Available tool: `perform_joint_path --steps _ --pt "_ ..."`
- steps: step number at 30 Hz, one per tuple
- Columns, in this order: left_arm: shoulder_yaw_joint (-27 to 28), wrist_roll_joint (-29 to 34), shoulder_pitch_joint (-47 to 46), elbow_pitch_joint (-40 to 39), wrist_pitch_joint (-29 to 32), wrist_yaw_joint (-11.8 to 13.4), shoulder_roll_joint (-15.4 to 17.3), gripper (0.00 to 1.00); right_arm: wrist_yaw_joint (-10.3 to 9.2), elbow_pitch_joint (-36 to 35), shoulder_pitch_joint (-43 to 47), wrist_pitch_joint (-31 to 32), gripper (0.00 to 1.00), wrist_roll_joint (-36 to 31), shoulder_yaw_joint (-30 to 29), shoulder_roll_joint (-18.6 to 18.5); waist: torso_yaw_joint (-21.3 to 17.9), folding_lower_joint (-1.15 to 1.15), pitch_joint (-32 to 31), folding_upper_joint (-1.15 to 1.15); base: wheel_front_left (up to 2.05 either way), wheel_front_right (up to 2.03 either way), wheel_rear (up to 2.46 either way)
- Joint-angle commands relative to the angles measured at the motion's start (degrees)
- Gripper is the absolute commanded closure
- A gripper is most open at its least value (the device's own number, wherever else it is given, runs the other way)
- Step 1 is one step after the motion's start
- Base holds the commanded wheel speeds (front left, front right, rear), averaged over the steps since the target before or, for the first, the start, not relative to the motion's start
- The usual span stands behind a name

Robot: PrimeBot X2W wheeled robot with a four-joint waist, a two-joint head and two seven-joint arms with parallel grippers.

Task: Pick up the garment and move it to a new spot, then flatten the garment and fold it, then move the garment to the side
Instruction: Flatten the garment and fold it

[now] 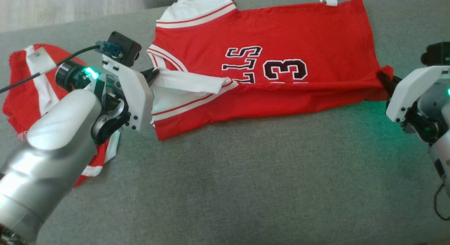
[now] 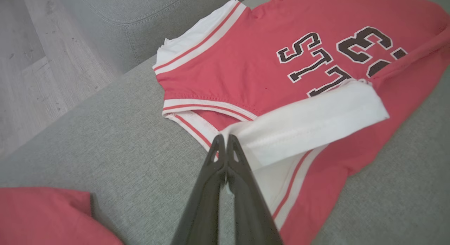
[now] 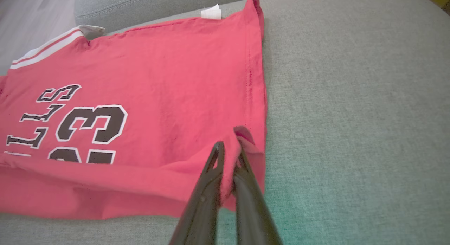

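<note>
Left gripper (image 1: pixel 153 76) is clamped shut on the white armhole trim of the jersey (image 1: pixel 281 44); the left wrist view has the two dark fingers (image 2: pixel 211 188) pressed together with white fabric caught at the tips. Right gripper (image 1: pixel 382 76) is closed too, pinching the red hem corner; in the right wrist view cloth bunches between its tips (image 3: pixel 228 152).

Jersey lies along the far edge of the grey cushion (image 1: pixel 246 185), neck end toward the robot's left, hem toward its right. Its near long side is doubled over onto the front, covering part of the black lettering and number.

Head view shows both arms at once, plus a second red garment (image 1: pixel 21 83) at the cushion's left edge, partly under the left forearm. Left wrist view catches just a corner of that garment (image 2: pixel 35 213), and adds the wood floor (image 2: pixel 28 62) past the cushion's edge and the red-striped trim up close. Right wrist view gives the hem stitching and a small white tag (image 3: pixel 211 13) at the hem's far corner.

Left forearm, silver, rises from the lower left corner of the head view, wrist bent, fingers pointing toward the jersey's armhole, a green light (image 1: pixel 91 72) on the wrist. Right arm enters from the right edge, fingers reaching left to the hem.
</note>
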Motion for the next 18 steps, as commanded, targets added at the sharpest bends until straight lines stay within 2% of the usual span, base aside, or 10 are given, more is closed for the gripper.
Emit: perform_joint_path --steps 1,4,5,6,7,8,11,18 --pt "1.9 0.6 -4.1 0.0 -0.9 -0.3 1.1 1.0 -0.04 -0.6 -1.6 -1.1 1.0 -0.6 0.5 -0.3 -0.4 -0.01 0.7 0.0 0.0 0.0 0.0" --pt "1.4 1.4 -5.5 3.0 -2.7 -0.5 -0.3 1.0 -0.04 0.7 -2.9 -2.1 1.0 -0.8 1.0 0.5 -0.7 -0.01 1.4 0.0 0.0 0.0 0.0" --pt "1.5 1.8 -6.0 4.1 -3.8 -0.4 -0.8 0.9 -0.04 1.2 -3.3 -2.4 1.0 -0.7 1.1 0.7 -0.9 -0.01 1.6 0.0 0.0 0.0 0.0" --pt "1.7 2.3 -6.5 5.2 -5.3 0.0 -1.3 0.0 -0.04 1.9 -3.7 -3.0 1.0 -0.8 0.8 0.8 -0.9 -0.01 1.8 0.0 0.0 0.0 0.0" --pt "2.1 2.9 -7.1 6.3 -7.3 0.8 -1.9 0.0 -0.04 2.5 -4.1 -4.0 0.05 -0.9 0.5 1.0 -1.0 -0.01 1.9 0.0 0.0 0.0 0.0" --pt "2.5 3.6 -7.6 7.4 -9.5 1.6 -2.5 0.0 -0.04 3.0 -4.5 -4.9 0.0 -0.7 0.1 1.3 -1.0 -0.01 2.0 0.0 0.0 0.0 0.0" --pt "4.2 5.0 -9.0 10.1 -17.1 4.0 -4.5 0.0 -0.04 3.9 -6.0 -10.4 0.0 -0.4 -2.1 1.8 -0.9 -0.01 2.1 0.0 0.0 0.0 0.0" --pt "9.4 5.9 -7.5 12.2 -38.7 10.2 -9.1 0.0 -0.04 -0.9 -5.8 -31.2 0.0 -1.0 -8.0 4.5 0.1 -0.01 -0.9 0.0 0.0 0.0 0.0"
